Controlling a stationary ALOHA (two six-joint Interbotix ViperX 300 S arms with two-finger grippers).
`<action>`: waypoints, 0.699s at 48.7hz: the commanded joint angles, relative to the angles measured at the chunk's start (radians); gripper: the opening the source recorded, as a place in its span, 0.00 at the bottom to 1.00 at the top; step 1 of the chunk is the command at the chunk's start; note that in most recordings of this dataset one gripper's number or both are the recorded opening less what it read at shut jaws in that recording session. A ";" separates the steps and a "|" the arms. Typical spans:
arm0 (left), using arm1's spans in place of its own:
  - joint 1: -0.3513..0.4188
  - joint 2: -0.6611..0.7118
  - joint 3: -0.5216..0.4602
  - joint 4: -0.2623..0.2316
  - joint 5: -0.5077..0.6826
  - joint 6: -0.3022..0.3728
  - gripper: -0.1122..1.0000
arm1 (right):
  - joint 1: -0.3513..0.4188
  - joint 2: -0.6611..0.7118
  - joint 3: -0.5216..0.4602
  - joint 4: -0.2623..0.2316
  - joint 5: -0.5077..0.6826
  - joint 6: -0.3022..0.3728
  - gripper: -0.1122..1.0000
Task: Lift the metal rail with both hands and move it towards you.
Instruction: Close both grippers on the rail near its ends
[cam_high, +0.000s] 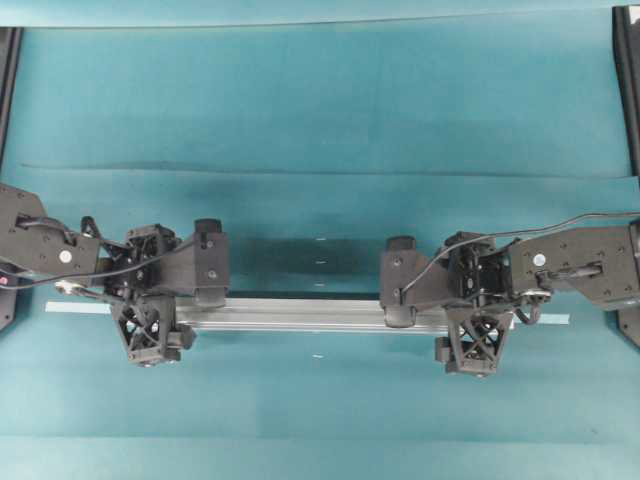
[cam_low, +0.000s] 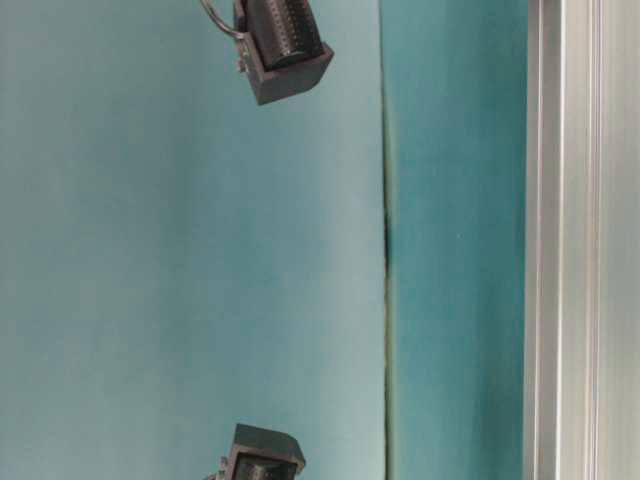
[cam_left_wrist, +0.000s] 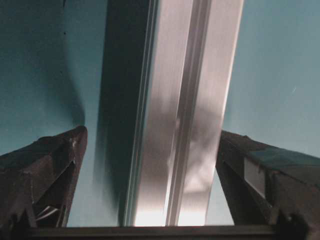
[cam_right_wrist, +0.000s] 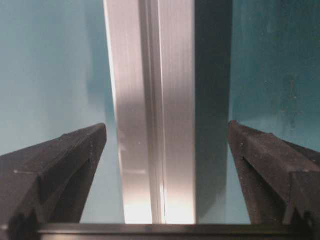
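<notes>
- Left gripper (cam_high: 165, 310): jaws spread wide, nothing held. In the left wrist view the metal rail (cam_left_wrist: 182, 125) runs between the two fingers (cam_left_wrist: 45, 175) with teal surface visible on either side, so no contact is evident.
- Right gripper (cam_high: 470, 312): likewise fully spread and empty. The right wrist view shows the rail centred between the fingers (cam_right_wrist: 55, 170), clear of both.
- Metal rail (cam_high: 310, 313): lies flat across the near-middle of the table, lengthwise left to right, each gripper straddling it close to one end. A thin pale strip (cam_high: 75, 308) pokes out at the left and right, in line with the rail.
- Risk, judged: should one gripper close or rise ahead of the other, the rail could tilt, twist or slide out; the smooth grooved aluminium offers little bite to the fingers.
- Risk, judged: a grip taken too shallow could let the bar drop during the pull toward the near edge.
- Surface: teal mat (cam_high: 320, 90), with a seam running across the far half; small white marks sit just beyond the rail.
- Room: dark frame posts (cam_high: 628, 90) stand at the far corners; nothing more discernible.
</notes>
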 joint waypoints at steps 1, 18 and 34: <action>-0.003 -0.003 -0.012 0.002 -0.006 0.002 0.97 | 0.002 0.006 0.000 0.003 -0.012 0.002 1.00; -0.003 -0.006 -0.012 0.002 -0.006 -0.002 0.91 | 0.002 0.008 0.002 0.003 -0.025 0.002 0.96; -0.003 -0.005 -0.014 0.002 -0.006 -0.038 0.39 | -0.011 0.012 -0.005 0.003 -0.021 0.003 0.43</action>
